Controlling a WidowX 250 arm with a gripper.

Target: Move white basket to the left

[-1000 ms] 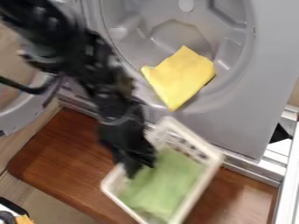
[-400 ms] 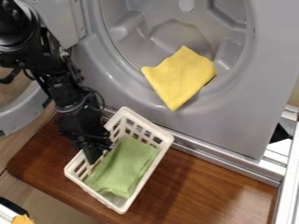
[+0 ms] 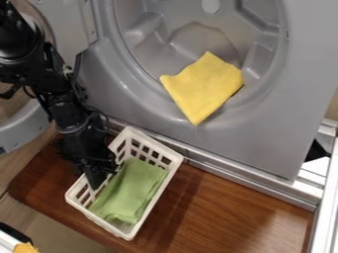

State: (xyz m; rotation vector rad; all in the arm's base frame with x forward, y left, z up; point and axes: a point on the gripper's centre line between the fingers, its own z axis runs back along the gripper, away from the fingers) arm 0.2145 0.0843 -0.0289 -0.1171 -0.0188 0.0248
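Note:
The black gripper [image 3: 99, 178] hangs at the left long side of the white basket [image 3: 158, 192], its tip over that rim. How its fingers stand around the basket wall is hidden. The basket rests on the brown wooden surface, left of the middle, turned at a slant. A folded green cloth [image 3: 132, 190] lies inside it.
Behind the basket stands the grey machine front [image 3: 264, 133], with a yellow cloth [image 3: 203, 86] on its round opening's lower part. A metal rail [image 3: 231, 173] runs along the machine's foot. An open round door [image 3: 23, 131] is at the left.
The basket, with the green cloth in it, and the gripper have moved left together, far at first and then slightly. The yellow cloth has stayed put.

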